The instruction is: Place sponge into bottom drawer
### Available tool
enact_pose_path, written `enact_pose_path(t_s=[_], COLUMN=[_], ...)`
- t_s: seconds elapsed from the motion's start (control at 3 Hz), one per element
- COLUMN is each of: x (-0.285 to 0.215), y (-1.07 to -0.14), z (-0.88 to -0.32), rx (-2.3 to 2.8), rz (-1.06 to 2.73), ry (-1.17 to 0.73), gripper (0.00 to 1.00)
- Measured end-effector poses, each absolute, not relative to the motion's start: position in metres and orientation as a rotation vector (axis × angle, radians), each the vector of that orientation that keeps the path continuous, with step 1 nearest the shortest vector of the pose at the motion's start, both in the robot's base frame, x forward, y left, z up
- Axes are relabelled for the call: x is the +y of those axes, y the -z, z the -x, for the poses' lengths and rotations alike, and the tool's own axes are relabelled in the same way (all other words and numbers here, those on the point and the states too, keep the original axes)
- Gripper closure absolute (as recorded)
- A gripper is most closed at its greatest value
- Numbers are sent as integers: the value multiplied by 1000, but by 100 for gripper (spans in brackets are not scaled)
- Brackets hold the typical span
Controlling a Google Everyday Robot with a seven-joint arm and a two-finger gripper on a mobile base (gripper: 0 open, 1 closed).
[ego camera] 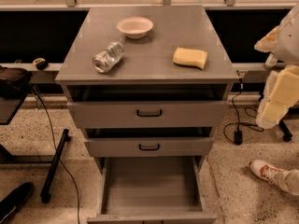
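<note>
The yellow sponge (pixel 190 58) lies flat on the right side of the grey cabinet top (pixel 154 41). The bottom drawer (pixel 149 183) is pulled wide open at the front, and its flat grey floor is bare. My gripper (pixel 267 78) is at the right edge of the view, to the right of the cabinet at about the height of its top. Its pale-yellow pads (pixel 280 94) stand apart with nothing between them. It is well clear of the sponge.
A white bowl (pixel 135 27) and a silver metal can (pixel 108 57) on its side share the cabinet top. The two upper drawers with black handles (pixel 149 113) stand slightly open. A person's shoe (pixel 264 169) and cables lie on the floor to the right. A dark table (pixel 11 97) stands at the left.
</note>
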State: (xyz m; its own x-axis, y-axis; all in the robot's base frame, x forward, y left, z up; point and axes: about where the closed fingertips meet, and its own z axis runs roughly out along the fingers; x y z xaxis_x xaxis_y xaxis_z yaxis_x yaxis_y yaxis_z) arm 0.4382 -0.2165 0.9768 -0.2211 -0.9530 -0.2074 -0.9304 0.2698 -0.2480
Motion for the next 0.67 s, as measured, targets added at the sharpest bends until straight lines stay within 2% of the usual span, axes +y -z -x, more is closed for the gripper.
enact_pose_path(t_s=[0.33, 0.67], x=[-216, -206], y=[-977, -979], z=[-438, -464], rx=[2230, 2173], rz=[1723, 1710], ry=[101, 96], gripper=[0, 0])
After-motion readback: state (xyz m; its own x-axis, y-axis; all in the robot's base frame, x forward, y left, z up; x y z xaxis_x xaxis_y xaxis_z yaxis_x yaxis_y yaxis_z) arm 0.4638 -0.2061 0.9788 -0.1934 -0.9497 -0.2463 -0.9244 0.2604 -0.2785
